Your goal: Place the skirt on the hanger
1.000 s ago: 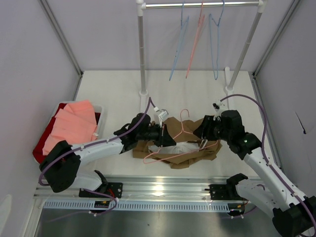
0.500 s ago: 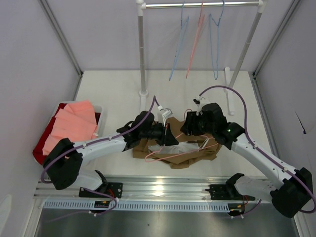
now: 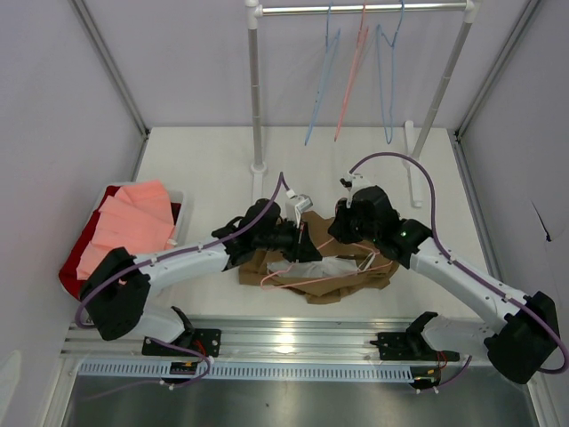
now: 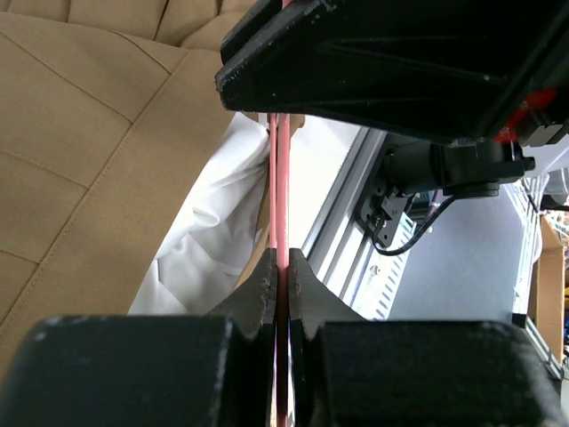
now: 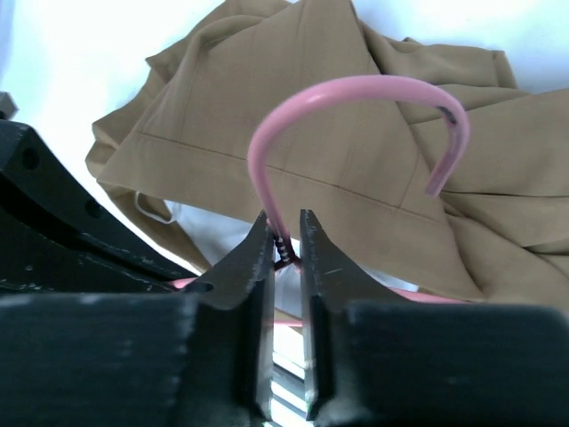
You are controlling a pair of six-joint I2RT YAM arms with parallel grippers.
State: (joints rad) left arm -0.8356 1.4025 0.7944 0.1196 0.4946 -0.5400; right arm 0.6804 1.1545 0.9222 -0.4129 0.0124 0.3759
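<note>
The tan-brown skirt (image 3: 333,283) lies crumpled on the table between the arms, its white lining (image 4: 213,213) showing. The pale-pink hanger (image 3: 311,280) lies on top of it. My left gripper (image 3: 305,245) is shut on the hanger's thin wire (image 4: 278,178) over the skirt (image 4: 89,133). My right gripper (image 3: 345,228) has come down at the hanger's hook (image 5: 356,84). Its jaws (image 5: 284,236) stand narrowly apart, closed around the twisted neck, with the skirt (image 5: 338,160) behind.
A clothes rack (image 3: 256,89) stands at the back with blue hangers (image 3: 388,80) and a pink one (image 3: 353,80) on its rail. A bin at the left holds a salmon-pink folded garment (image 3: 129,222) on red cloth (image 3: 76,267). A metal rail (image 3: 293,338) runs along the near edge.
My right arm has swung left from the skirt's right side to the hanger's hook, and its jaws now sit around the neck. My left gripper has kept its hold and shifted slightly right.
</note>
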